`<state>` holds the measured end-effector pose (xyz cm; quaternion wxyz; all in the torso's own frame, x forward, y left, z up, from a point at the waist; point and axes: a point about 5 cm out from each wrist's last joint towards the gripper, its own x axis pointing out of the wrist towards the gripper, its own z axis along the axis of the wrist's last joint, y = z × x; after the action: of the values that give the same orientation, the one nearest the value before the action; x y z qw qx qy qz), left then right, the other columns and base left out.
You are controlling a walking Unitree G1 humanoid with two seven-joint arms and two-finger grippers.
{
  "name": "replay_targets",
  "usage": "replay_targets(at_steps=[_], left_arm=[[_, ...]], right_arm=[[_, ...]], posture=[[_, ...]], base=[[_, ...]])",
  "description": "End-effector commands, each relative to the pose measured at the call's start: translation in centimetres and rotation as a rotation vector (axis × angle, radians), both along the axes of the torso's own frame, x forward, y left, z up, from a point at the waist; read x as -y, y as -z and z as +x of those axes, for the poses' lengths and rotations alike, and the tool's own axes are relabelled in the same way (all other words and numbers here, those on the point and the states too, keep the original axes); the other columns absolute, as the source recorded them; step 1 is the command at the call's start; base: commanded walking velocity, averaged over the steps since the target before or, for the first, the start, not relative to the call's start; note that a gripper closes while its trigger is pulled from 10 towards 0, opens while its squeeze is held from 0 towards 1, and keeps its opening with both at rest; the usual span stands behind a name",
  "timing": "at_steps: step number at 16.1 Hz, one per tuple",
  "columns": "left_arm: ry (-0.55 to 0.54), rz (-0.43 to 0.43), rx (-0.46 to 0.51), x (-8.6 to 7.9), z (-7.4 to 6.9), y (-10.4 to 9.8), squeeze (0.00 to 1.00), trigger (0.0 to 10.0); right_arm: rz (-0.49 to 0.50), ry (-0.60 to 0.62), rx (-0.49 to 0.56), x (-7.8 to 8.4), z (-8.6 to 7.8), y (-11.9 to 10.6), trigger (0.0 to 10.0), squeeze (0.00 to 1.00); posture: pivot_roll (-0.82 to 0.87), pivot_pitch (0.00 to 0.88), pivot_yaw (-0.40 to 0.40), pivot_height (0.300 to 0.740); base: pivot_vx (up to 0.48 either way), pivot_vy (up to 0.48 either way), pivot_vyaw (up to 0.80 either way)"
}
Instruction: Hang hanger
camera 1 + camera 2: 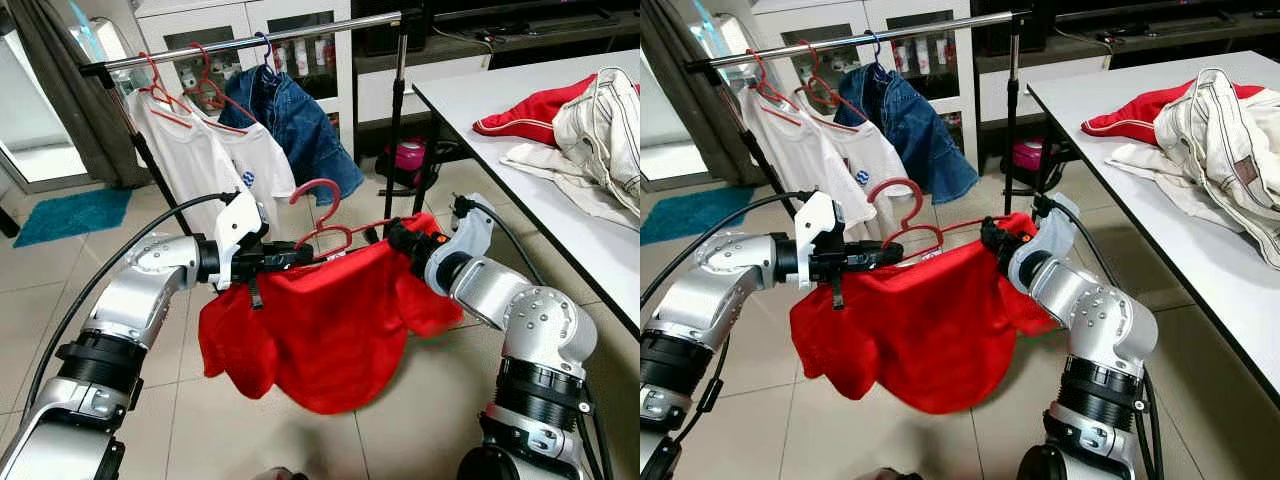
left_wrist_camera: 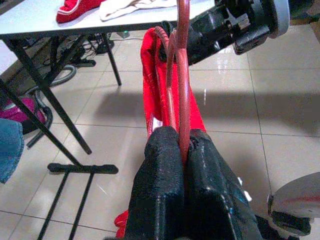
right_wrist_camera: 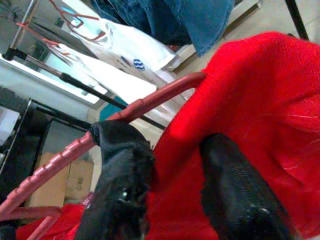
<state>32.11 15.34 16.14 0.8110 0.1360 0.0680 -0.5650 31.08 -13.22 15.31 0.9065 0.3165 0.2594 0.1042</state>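
Red hanger (image 1: pixel 322 226) | red shirt (image 1: pixel 320 330) | left gripper (image 2: pixel 182 150) clamped, right gripper (image 3: pixel 175 170) open | no legible writing

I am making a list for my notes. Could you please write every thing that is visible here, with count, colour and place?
red garment: one, red, on the held hanger.
hanger: one, red, between the grippers.
clothes rail: one, silver, behind.
white T-shirts: two, on red hangers on the rail.
denim jacket: one, blue, on the rail.
table: one, white, robot's right.
clothes pile: red, white, cream, on table.
mat: one, teal, floor.
left gripper: fingers shut on hanger.
right gripper: fingers open at garment and hanger.
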Motion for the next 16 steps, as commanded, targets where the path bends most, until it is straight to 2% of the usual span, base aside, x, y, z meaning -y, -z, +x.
replay_targets(at_steps=[1, 4, 10, 12, 16], left_arm=[[-0.003, -0.026, 0.029, -0.2, 0.1, -1.0, 0.0, 0.0], [-0.029, -0.011, 0.035, -0.5, 0.2, -1.0, 0.0, 0.0], [-0.118, 0.078, 0.065, -1.6, 0.9, -0.5, 0.0, 0.0], [-0.111, 0.117, 0.061, -1.8, 0.8, 0.0, 0.0, 0.0], [-0.044, 0.138, 0.014, -1.6, 0.1, 0.6, 0.0, 0.0]], right_arm=[[0.015, -0.004, 0.008, -0.3, 0.1, -0.2, 0.0, 0.0], [0.011, 0.0, 0.007, -0.2, 0.2, -0.2, 0.0, 0.0], [0.011, 0.038, 0.022, 0.2, 0.4, -0.4, 0.0, 0.0], [0.009, 0.066, 0.026, 0.8, 0.5, -0.5, 0.0, 0.0], [0.01, 0.09, 0.039, 1.2, 0.8, -0.8, 0.0, 0.0]], posture=[[-0.15, 0.0, 0.145, 0.719], [-0.15, 0.0, 0.145, 0.719], [-0.14, 0.0, 0.143, 0.719], [-0.15, 0.0, 0.146, 0.719], [-0.15, 0.0, 0.149, 0.719]], base=[[0.0, 0.0, 0.0], [0.0, 0.0, 0.0], [0.0, 0.0, 0.0], [0.0, 0.0, 0.0], [0.0, 0.0, 0.0]])
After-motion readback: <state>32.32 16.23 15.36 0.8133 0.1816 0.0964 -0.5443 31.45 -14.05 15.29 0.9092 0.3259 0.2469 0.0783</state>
